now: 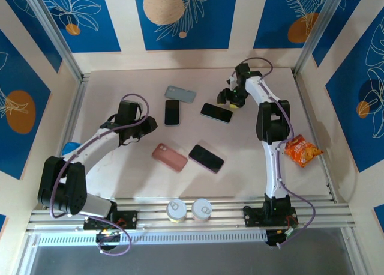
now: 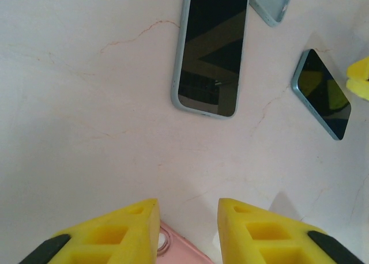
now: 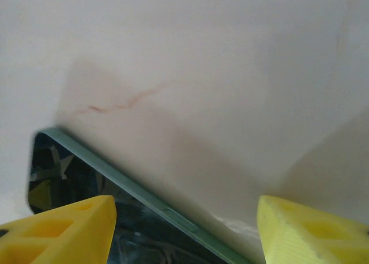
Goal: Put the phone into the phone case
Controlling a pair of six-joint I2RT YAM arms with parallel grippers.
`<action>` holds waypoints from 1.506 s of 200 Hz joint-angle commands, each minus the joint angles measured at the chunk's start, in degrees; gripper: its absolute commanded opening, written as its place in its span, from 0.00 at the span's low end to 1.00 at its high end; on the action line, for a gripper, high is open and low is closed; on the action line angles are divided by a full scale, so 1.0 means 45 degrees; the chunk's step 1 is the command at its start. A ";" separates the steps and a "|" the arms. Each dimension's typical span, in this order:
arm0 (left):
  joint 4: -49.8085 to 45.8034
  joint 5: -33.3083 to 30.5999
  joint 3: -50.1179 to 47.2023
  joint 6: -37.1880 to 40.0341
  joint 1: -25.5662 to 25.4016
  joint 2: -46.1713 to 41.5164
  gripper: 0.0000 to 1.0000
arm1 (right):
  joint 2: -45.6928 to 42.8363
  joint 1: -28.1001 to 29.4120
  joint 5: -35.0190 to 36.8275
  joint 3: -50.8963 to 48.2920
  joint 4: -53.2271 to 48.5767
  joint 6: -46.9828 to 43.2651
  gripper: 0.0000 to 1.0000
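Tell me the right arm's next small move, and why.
Probably lower the right gripper and close on the green-edged phone: its jaws are open and straddle the phone's edge, and the phone lies flat on the table, ungrasped.

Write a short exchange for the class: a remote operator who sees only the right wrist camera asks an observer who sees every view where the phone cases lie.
Operator: The right gripper is open over a green-edged phone. Is there a case anywhere?
Observer: Yes. A pink case lies on the table nearer the arm bases and to the phone's left.
Operator: Is the other arm near it?
Observer: The left gripper hangs open well above the table, behind and to the left of the pink case, not touching it.
Operator: Any other case?
Observer: A grey-blue case lies farther back, just beyond a second phone.
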 commanded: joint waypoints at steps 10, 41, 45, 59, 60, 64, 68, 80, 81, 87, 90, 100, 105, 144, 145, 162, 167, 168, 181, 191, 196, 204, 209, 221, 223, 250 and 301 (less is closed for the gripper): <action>0.0005 0.0277 -0.0061 -0.0065 -0.0112 -0.0153 0.32 | -0.1217 0.0119 -0.0642 -0.1878 0.0523 0.0363 0.66; 0.0035 0.0347 -0.0179 -0.0041 -0.0126 -0.0250 0.32 | -0.1832 0.0096 -0.0844 -0.3204 0.0977 0.0641 0.66; 0.0062 0.0330 -0.0209 -0.0027 -0.0126 -0.0286 0.32 | -0.1946 0.0128 -0.0866 -0.3397 0.1033 0.0659 0.66; 0.0077 0.0308 -0.0312 -0.0061 -0.0126 -0.0387 0.32 | -0.2396 0.0254 -0.0865 -0.3991 0.1217 0.0700 0.66; 0.0081 0.0308 -0.0325 -0.0063 -0.0126 -0.0398 0.32 | -0.2442 0.0257 -0.0857 -0.4069 0.1217 0.0700 0.66; 0.0092 0.0308 -0.0351 -0.0064 -0.0135 -0.0437 0.32 | -0.2597 0.0310 -0.0820 -0.4267 0.1280 0.0722 0.66; 0.0116 0.0308 -0.0385 -0.0074 -0.0126 -0.0473 0.32 | -0.2763 0.0372 -0.0776 -0.4443 0.1363 0.0740 0.66; 0.0156 0.0308 -0.0474 -0.0103 -0.0126 -0.0553 0.32 | -0.3277 0.0574 -0.0653 -0.5115 0.1577 0.0831 0.66; 0.0160 0.0308 -0.0484 -0.0103 -0.0126 -0.0559 0.32 | -0.3313 0.0583 -0.0654 -0.5158 0.1592 0.0844 0.66; 0.0150 0.0327 -0.0538 -0.0119 -0.0128 -0.0584 0.32 | -0.3552 0.0682 -0.0601 -0.5483 0.1669 0.0890 0.66; 0.0169 0.0337 -0.0551 -0.0128 -0.0126 -0.0609 0.32 | -0.3679 0.0745 -0.0545 -0.5647 0.1727 0.0909 0.66; 0.0191 0.0347 -0.0626 -0.0144 -0.0126 -0.0670 0.32 | -0.4057 0.0934 -0.0468 -0.6134 0.1857 0.0972 0.66; 0.0199 0.0365 -0.0658 -0.0143 -0.0128 -0.0703 0.32 | -0.4241 0.1057 -0.0464 -0.6411 0.1921 0.1012 0.66; 0.0104 0.0347 -0.0767 -0.0106 -0.0127 -0.0946 0.32 | -0.4833 0.1661 -0.0087 -0.7129 0.1934 0.1010 0.66; 0.0104 0.0347 -0.0767 -0.0105 -0.0127 -0.0942 0.32 | -0.4833 0.1683 -0.0048 -0.7132 0.1927 0.0992 0.66; 0.0016 0.0308 -0.0700 -0.0075 -0.0131 -0.0990 0.32 | -0.4848 0.1974 0.0999 -0.6869 0.1677 0.0614 0.67; -0.0011 0.0308 -0.0675 -0.0067 -0.0140 -0.0993 0.32 | -0.4834 0.2081 0.1325 -0.6739 0.1636 0.0464 0.68; -0.0022 0.0308 -0.0672 -0.0075 -0.0133 -0.0994 0.32 | -0.4833 0.2099 0.1400 -0.6722 0.1621 0.0445 0.69; -0.0074 0.0288 -0.0614 -0.0066 -0.0126 -0.0965 0.32 | -0.4780 0.2466 0.2369 -0.6386 0.1571 -0.0053 0.72; -0.0101 0.0269 -0.0548 -0.0055 -0.0126 -0.0921 0.32 | -0.4654 0.2739 0.3115 -0.6061 0.1543 -0.0390 0.76; -0.0108 0.0269 -0.0516 -0.0045 -0.0126 -0.0887 0.32 | -0.4559 0.2854 0.3442 -0.5900 0.1548 -0.0548 0.78; -0.0134 0.0269 -0.0460 -0.0064 -0.0126 -0.0826 0.32 | -0.4357 0.3000 0.3817 -0.5588 0.1458 -0.0740 0.80; -0.0140 0.0269 -0.0421 -0.0071 -0.0126 -0.0762 0.32 | -0.4174 0.3087 0.4027 -0.5277 0.1351 -0.0850 0.81; -0.0195 0.0288 -0.0295 -0.0060 -0.0126 -0.0638 0.38 | -0.3814 0.3184 0.4141 -0.4784 0.1203 -0.1054 0.83; -0.0195 0.0288 -0.0273 -0.0049 -0.0126 -0.0623 0.39 | -0.3763 0.3188 0.4143 -0.4678 0.1188 -0.1081 0.83; -0.0357 0.0288 -0.0041 0.0042 -0.0137 -0.0395 0.49 | -0.2904 0.3305 0.4001 -0.3595 0.0870 -0.1385 0.87; -0.0511 0.0273 0.0092 0.0188 -0.0131 -0.0265 0.55 | -0.1835 0.3305 0.4229 -0.2500 0.0543 -0.1692 0.89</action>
